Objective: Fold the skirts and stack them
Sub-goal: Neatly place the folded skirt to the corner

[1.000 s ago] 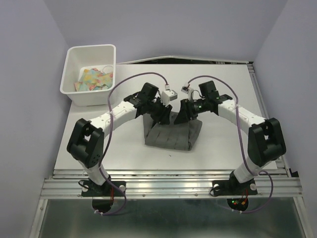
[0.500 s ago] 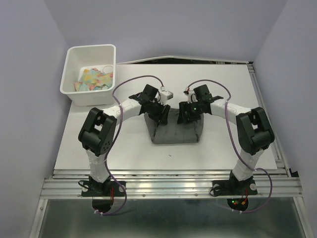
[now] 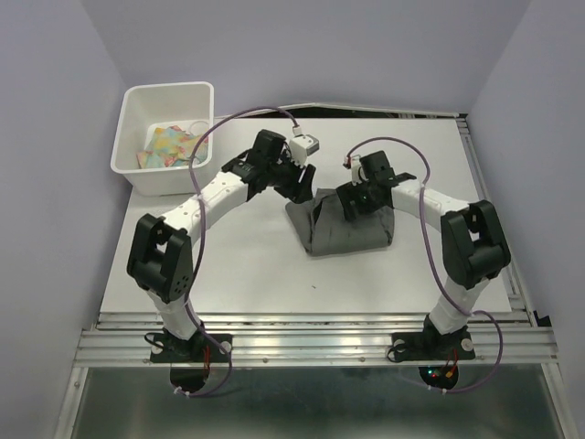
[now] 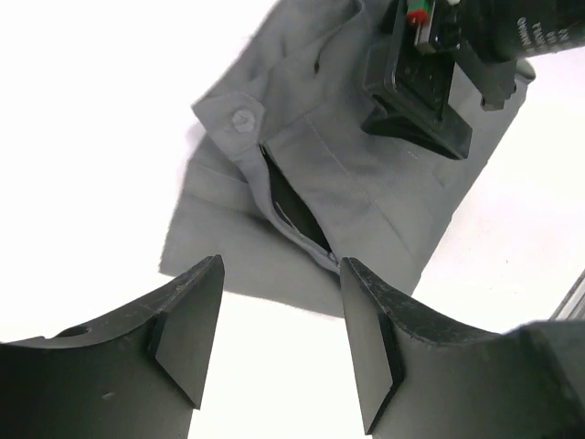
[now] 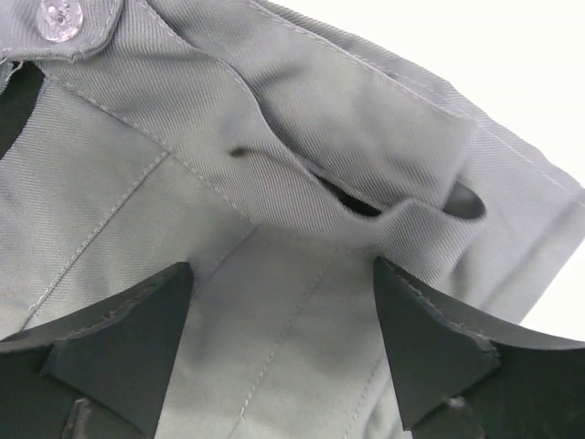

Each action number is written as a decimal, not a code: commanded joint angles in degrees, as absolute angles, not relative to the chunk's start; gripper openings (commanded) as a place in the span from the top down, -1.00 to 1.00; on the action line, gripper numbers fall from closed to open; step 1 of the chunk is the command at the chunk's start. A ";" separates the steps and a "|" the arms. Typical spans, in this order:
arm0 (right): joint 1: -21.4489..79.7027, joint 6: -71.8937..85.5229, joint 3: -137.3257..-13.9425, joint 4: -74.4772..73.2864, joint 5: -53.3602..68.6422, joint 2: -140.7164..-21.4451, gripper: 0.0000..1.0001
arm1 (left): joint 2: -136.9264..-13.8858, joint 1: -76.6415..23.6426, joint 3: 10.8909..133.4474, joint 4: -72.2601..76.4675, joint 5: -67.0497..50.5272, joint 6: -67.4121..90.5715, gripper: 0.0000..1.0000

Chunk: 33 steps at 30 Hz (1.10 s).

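Observation:
One grey skirt (image 3: pixel 345 234) lies folded into a compact bundle on the white table, right of centre. In the left wrist view the skirt (image 4: pixel 366 192) shows its buttoned waistband and an open placket. My left gripper (image 3: pixel 299 187) hovers just off the bundle's back left corner. It is open (image 4: pixel 279 352) with the skirt's edge and bare table between its fingers. My right gripper (image 3: pixel 357 207) sits over the bundle's top edge. Its jaws stand wide (image 5: pixel 283 361) above the skirt (image 5: pixel 274 219), gripping nothing. The right gripper's black body (image 4: pixel 422 87) also shows in the left wrist view.
A white bin (image 3: pixel 169 87) holding colourful cloths (image 3: pixel 174 144) stands at the back left, close to the left arm's elbow. The table's metal rail (image 3: pixel 311 343) runs along the near edge. Purple-grey walls close in on both sides.
The skirt has been pushed back and to the right. Both grippers have opened wider, and the left one has come off the cloth.

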State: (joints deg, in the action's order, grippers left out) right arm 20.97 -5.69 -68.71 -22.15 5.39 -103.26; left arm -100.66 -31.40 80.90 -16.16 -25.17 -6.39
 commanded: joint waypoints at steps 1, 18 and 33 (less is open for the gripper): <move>20.39 -6.69 -71.53 -25.29 2.37 -97.83 -0.76 | -92.22 -30.32 80.96 -15.82 -21.45 -8.79 -0.31; 25.31 9.84 -71.37 -32.96 7.04 -98.96 -0.80 | -80.86 -23.30 74.36 -17.84 -14.06 -11.43 -0.62; 6.26 -6.66 -79.71 -31.55 2.20 -117.94 -0.91 | -81.38 -17.14 74.53 -21.88 -19.34 -10.81 -0.69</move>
State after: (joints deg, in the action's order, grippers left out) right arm 16.34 5.76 -77.78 -30.24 2.61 -111.09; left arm -80.86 -17.85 71.92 -20.23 -16.60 -10.20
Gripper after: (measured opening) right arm 0.919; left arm 0.838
